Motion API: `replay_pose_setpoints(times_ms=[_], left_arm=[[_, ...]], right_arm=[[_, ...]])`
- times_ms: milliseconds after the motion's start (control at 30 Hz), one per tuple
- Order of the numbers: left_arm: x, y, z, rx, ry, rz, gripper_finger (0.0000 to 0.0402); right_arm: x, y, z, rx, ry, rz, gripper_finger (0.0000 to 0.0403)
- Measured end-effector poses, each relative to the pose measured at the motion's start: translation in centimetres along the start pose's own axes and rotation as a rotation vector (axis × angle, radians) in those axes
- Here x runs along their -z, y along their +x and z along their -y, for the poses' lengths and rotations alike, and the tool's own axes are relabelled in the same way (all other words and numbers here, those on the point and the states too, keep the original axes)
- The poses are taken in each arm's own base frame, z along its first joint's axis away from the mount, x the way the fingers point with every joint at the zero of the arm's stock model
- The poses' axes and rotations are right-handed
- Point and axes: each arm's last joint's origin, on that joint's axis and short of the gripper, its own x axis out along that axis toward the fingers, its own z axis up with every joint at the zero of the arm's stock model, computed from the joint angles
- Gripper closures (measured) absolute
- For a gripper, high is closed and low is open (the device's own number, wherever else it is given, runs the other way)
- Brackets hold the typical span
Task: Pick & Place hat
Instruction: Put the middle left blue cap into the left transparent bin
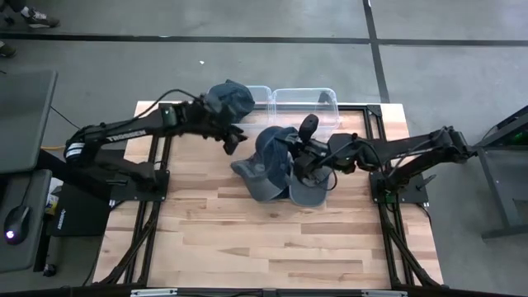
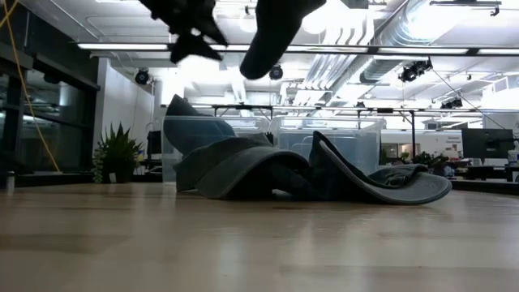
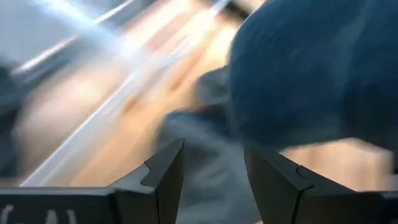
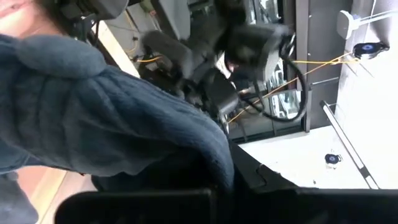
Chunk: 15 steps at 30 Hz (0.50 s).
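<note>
We see a heap of dark blue hats [image 1: 272, 169] near the middle of the table [image 1: 247, 239], just in front of two clear plastic bins at the far edge.

The right end effector [image 1: 301, 161] is high above the heap. In the right wrist view, blue knit fabric of a hat [image 4: 106, 130] drapes over and in front of it, touching it. Its fingers are shut, but we cannot tell whether they are clamped on the cloth.

The left end effector [image 1: 233, 140] hovers off the table at the heap's far-left edge, between the heap and the left bin [image 1: 256, 95]. Its fingers [image 3: 168, 177] stand apart with nothing between them; a blue hat shows just beyond them in the left wrist view, not touching.

The left bin holds one blue hat [image 1: 229, 97], bunched against its left end and rising above the rim. The right bin [image 1: 307, 103] looks bare from above; we cannot be sure of its floor.

In the low view the heap [image 2: 276, 170] lies flat on the table, a brim [image 2: 397, 188] curling out to the right, with both bins behind it.
</note>
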Motion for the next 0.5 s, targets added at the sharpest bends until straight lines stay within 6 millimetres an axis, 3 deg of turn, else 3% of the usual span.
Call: replay_pose_setpoints(times_ms=[133,300,500], left_arm=[[-1.2,-0.1,-1.8,0.206,-0.041,0.058,0.0239],[-1.8,-0.5,-3.1,0.254,-0.075,0.073,0.0239],[-2.5,-0.9,-3.3,0.371,-0.052,0.101,0.0239]], right_arm=[[-0.5,-0.3,1.1,0.015,0.001,0.0,0.0402],[-1.3,-1.0,2.5,0.051,-0.024,-0.003,0.0402],[-2.2,-1.8,4.1,0.086,-0.036,0.023,0.0402]])
